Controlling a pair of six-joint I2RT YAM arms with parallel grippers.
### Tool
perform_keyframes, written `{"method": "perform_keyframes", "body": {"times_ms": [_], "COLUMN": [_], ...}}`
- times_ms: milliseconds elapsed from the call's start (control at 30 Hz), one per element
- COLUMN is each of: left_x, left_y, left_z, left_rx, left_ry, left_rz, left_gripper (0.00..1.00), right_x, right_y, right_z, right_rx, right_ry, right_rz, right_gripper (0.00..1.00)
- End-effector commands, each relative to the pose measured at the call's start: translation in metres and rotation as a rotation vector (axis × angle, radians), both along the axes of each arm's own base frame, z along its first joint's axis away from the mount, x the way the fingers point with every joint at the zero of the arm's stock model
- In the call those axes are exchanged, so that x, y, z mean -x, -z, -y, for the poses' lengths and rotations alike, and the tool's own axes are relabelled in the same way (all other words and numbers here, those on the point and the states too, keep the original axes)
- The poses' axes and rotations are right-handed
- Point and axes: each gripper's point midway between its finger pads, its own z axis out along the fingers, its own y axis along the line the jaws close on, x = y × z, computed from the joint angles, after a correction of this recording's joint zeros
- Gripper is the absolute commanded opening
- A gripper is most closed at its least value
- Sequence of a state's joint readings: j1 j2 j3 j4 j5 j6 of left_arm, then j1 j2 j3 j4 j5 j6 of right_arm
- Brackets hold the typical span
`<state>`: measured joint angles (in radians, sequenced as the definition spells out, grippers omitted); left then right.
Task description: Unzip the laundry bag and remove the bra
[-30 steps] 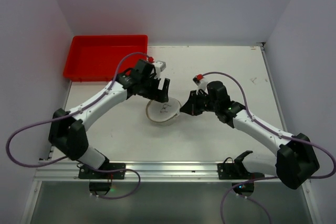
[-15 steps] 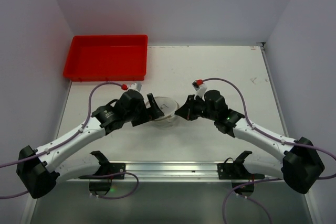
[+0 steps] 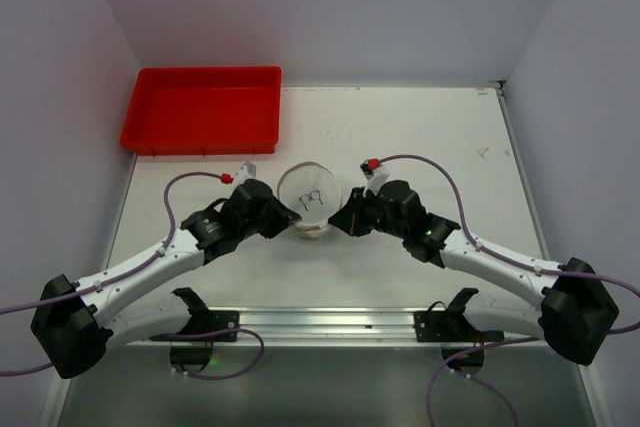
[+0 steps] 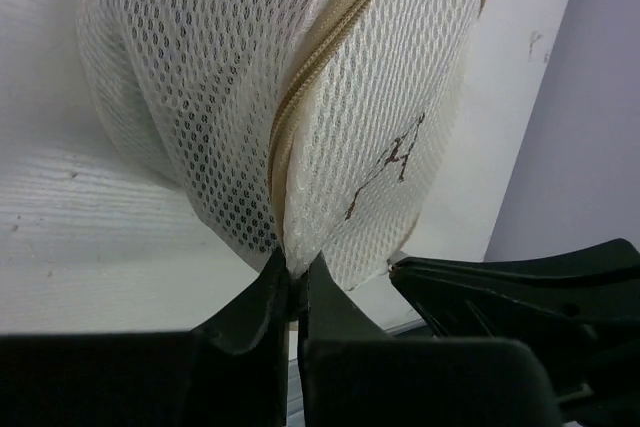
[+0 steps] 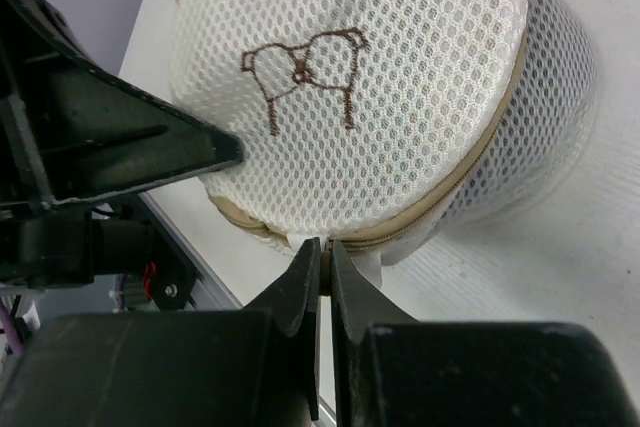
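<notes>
2 grips are set, left pincer (image 4: 295, 269) and right pincer (image 5: 322, 247) each nipped tight on the lower rim of the laundry bag (image 3: 309, 197), tipped on edge on the counter (image 3: 420, 137); zip (image 4: 312, 77) looks closed; unzipping and bra removal remain.

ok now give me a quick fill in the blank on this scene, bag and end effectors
1. The tray in the far left corner is ___.
2. The zipper of the laundry bag is ___, not open.
3. The drawing on the bag's round face shows a ___.
4. The left end effector and right end effector each pinch the edge of the ___.

Missing words: red; closed; bra; laundry bag
</notes>
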<state>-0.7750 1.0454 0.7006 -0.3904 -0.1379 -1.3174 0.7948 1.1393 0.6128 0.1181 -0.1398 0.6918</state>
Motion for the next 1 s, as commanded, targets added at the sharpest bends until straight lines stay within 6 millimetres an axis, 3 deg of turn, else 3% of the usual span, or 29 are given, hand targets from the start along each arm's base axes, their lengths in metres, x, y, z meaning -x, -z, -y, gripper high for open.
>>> {"method": "perform_keyframes", "body": {"times_ms": [0, 133, 167, 333, 367, 400, 467, 533, 733, 833, 933, 967], "left_x": [-0.017, -0.024, -0.030, -0.038, -0.042, -0.044, -0.053, -0.060, -0.092, -0.095, -0.093, -0.092], "left_y": [-0.008, -0.003, -0.004, -0.007, 0.004, -0.002, 0.008, 0.008, -0.025, -0.040, -0.051, -0.052], "left_z": [-0.016, -0.042, -0.051, -0.055, -0.061, -0.056, -0.064, -0.054, -0.017, -0.001, 0.012, 0.016], "left_rx": [-0.028, -0.087, -0.090, -0.174, -0.204, -0.192, -0.232, -0.208, -0.107, -0.007, 0.072, 0.070], "left_ry": [-0.083, -0.069, -0.085, 0.128, 0.144, 0.203, 0.264, 0.364, 0.526, 0.538, 0.520, 0.507], "left_rz": [0.065, 0.076, 0.082, 0.118, 0.076, 0.089, 0.081, 0.092, 0.172, 0.204, 0.206, 0.212], "left_gripper": [0.00, 0.00, 0.00, 0.00, 0.00, 0.00, 0.00, 0.00, 0.00, 0.24, 0.56, 0.76], "right_x": [-0.012, -0.022, -0.020, -0.034, -0.035, -0.035, -0.034, -0.031, -0.018, -0.018, -0.021, -0.022], "right_y": [-0.007, 0.002, 0.013, 0.030, 0.030, 0.030, 0.026, 0.020, 0.012, 0.008, 0.001, -0.001], "right_z": [0.011, 0.047, 0.058, 0.102, 0.106, 0.108, 0.106, 0.095, 0.064, 0.057, 0.044, 0.039], "right_rx": [0.028, 0.154, 0.194, 0.242, 0.244, 0.249, 0.254, 0.229, 0.139, 0.089, 0.018, 0.007], "right_ry": [0.069, 0.166, 0.179, 0.283, 0.292, 0.295, 0.265, 0.201, 0.091, 0.117, 0.142, 0.144], "right_rz": [0.064, 0.125, 0.107, 0.060, 0.062, 0.063, 0.074, 0.085, 0.063, 0.035, 0.011, 0.008], "right_gripper": [0.00, 0.00, 0.00, 0.00, 0.00, 0.00, 0.00, 0.00, 0.00, 0.00, 0.00, 0.00]}}
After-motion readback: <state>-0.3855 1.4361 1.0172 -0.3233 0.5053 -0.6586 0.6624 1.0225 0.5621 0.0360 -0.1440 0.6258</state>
